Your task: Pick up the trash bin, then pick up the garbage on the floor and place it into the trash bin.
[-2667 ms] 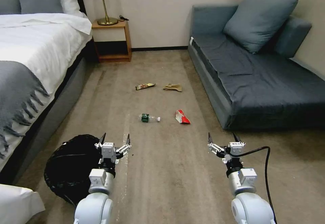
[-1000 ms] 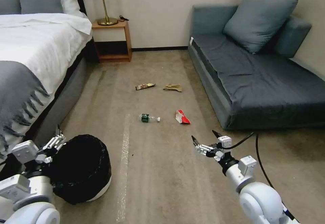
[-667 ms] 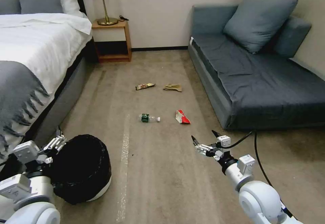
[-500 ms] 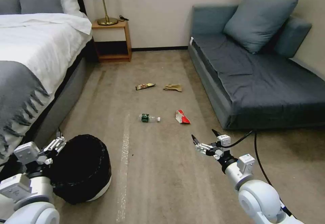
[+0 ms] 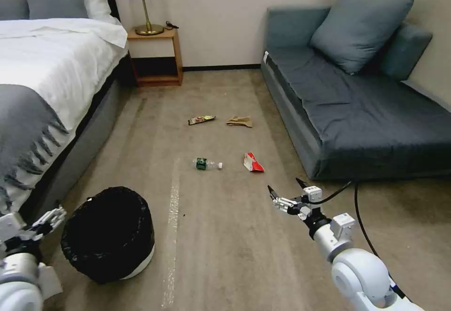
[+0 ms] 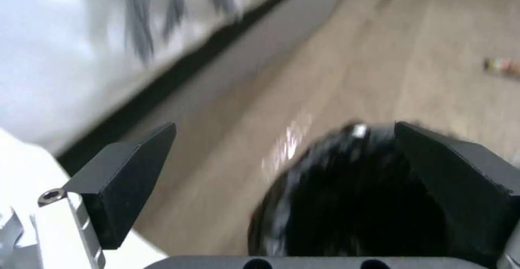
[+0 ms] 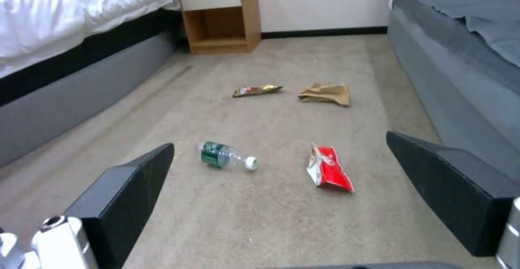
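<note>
The trash bin (image 5: 108,233), white with a black bag liner, stands on the carpet at the lower left; its dark mouth (image 6: 352,204) lies just ahead of my open left gripper (image 6: 284,129). That left gripper (image 5: 49,217) is beside the bin's left side, touching nothing. The garbage lies mid-floor: a clear bottle (image 5: 206,164) (image 7: 225,155), a red-and-white wrapper (image 5: 252,162) (image 7: 329,171), a brown-yellow snack wrapper (image 5: 201,120) (image 7: 257,90) and crumpled tan paper (image 5: 240,121) (image 7: 325,93). My right gripper (image 5: 283,185) (image 7: 279,143) hangs open and empty, short of the red wrapper.
A bed (image 5: 51,76) with a grey fringed throw runs along the left. A wooden nightstand (image 5: 155,57) with a brass lamp stands at the back wall. A blue-grey sofa (image 5: 357,113) lines the right. A black cable (image 5: 361,226) trails from my right arm.
My left arm has pulled away from the bin's rim, to the left toward the picture's edge. The right arm has barely moved. Bin and litter lie as before.
</note>
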Tool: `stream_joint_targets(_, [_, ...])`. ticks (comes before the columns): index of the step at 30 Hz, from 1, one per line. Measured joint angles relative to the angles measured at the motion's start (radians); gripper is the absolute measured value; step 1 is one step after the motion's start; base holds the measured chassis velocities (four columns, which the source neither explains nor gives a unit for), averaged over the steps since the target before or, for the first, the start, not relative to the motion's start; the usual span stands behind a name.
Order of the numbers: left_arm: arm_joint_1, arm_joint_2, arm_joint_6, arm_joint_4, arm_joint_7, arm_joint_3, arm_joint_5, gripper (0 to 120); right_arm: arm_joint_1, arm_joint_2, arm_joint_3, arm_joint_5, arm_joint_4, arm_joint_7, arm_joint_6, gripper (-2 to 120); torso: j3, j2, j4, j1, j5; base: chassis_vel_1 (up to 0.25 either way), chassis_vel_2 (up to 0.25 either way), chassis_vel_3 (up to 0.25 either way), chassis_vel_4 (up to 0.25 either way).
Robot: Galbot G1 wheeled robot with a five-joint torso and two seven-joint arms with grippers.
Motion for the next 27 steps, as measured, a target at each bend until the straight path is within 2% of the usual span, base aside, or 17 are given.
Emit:
stream_joint_targets(2, [-0.009,0.000,0.082,0.006,0.000,-0.010,-0.055,100,-0.001,0.003,-0.001,-0.002,0.000,-0.002,0.002,100,0.000,0.000,0.0000,0.000,0.0000,0.000,0.000,0.000,0.000])
stream_joint_targets(3, [-0.009,0.000,0.082,0.006,0.000,-0.010,-0.055,100,-0.001,0.003,-0.001,-0.002,0.000,-0.002,0.002,100,0.000,0.000,0.0000,0.000,0.0000,0.000,0.000,0.000,0.000])
stream_joint_targets(4, [-0.017,-0.004,0.133,0.009,0.000,-0.013,-0.085,100,-0.003,0.004,-0.001,-0.003,0.000,-0.003,0.003,100,0.000,0.000,0.0000,0.000,0.0000,0.000,0.000,0.000,0.000])
stream_joint_targets(6, [-0.028,-0.011,0.170,0.025,0.000,-0.006,-0.097,100,-0.005,0.006,0.001,-0.004,0.000,-0.004,0.006,100,0.000,0.000,0.0000,0.000,0.0000,0.000,0.000,0.000,0.000])
stream_joint_targets(19, [-0.087,-0.027,0.211,0.122,-0.015,0.063,-0.114,100,-0.012,0.004,0.022,-0.002,0.001,-0.005,0.015,100,0.000,0.000,0.0000,0.000,0.0001,0.000,0.000,0.000,0.000])
stream_joint_targets(27, [-0.158,-0.045,0.234,0.184,-0.026,0.124,-0.124,100,-0.013,0.007,0.016,-0.002,0.005,-0.005,0.013,100,0.000,0.000,-0.0001,0.000,0.0001,0.000,0.000,0.000,0.000])
